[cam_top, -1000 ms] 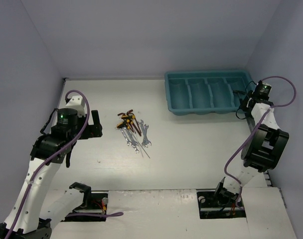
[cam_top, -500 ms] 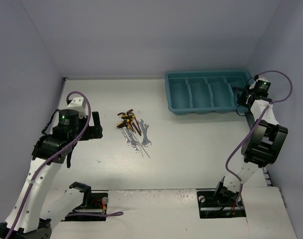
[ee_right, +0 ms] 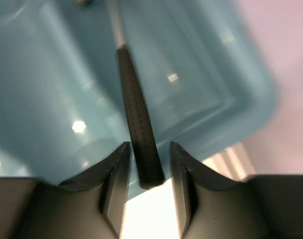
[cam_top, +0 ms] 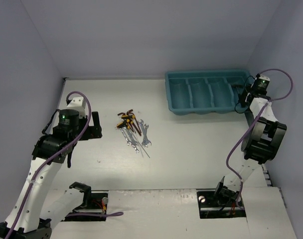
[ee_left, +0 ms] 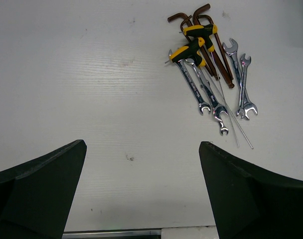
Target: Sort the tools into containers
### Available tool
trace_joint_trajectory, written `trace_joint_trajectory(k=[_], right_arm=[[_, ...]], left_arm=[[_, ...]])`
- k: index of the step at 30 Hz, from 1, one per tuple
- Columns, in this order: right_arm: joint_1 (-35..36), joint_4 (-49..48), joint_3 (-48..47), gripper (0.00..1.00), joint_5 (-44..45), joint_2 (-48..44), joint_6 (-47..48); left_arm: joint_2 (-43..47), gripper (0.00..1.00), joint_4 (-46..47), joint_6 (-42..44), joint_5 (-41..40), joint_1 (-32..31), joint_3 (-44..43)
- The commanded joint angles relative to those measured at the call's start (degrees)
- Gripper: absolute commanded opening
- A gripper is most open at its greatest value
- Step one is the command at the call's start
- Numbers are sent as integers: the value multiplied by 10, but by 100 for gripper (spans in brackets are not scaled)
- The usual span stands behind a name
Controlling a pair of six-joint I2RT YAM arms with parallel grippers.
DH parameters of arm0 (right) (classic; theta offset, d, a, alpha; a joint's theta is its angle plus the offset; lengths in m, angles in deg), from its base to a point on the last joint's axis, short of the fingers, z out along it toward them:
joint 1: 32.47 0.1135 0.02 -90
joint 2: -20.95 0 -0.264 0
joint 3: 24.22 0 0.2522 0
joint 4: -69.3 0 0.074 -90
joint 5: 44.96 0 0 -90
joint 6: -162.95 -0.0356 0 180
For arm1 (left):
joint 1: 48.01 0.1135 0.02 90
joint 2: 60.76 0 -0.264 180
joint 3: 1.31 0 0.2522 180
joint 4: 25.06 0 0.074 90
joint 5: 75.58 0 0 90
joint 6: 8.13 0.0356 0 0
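We see the right gripper [ee_right: 147, 147] parted slightly wider than the hammer-like tool [ee_right: 136, 114] between its fingers, with a gap on one side. The tool reaches ahead over the teal tray [ee_right: 52, 74]. The left gripper [ee_left: 142, 144] is wide open and empty; the tool pile [ee_left: 211, 74] lies ahead-right of it.

The white-painted, wood-grained surface [cam_top: 191, 149] is enclosed on three sides by pale lavender panels: the rear wall [cam_top: 151, 40], the left wall [cam_top: 17, 74] and the right wall [cam_top: 288, 55]. One small dark speck [ee_left: 130, 158] lies on the surface. A separate white strip [cam_top: 156, 199] borders its near edge.
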Motion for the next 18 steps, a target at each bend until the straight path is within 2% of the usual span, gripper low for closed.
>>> trace_joint_trajectory(k=[1,3,7,13,18], right_arm=[[0,-38,-43,47,99,-57,6],[8,-38,-47,54,104,-77,15],[50,-28,-45,57,76,-122,20],[250,-14,-10,59,38,-181,9],[406,-14,-6,59,19,-153,-28]], left_arm=[[-11,95,24,13,-13,-2,-12],[-13,95,24,14,-16,-2,-14],[-16,95,24,19,-24,-2,-19],[-18,95,22,24,-40,-2,-22],[-21,95,21,21,-45,0,-22]])
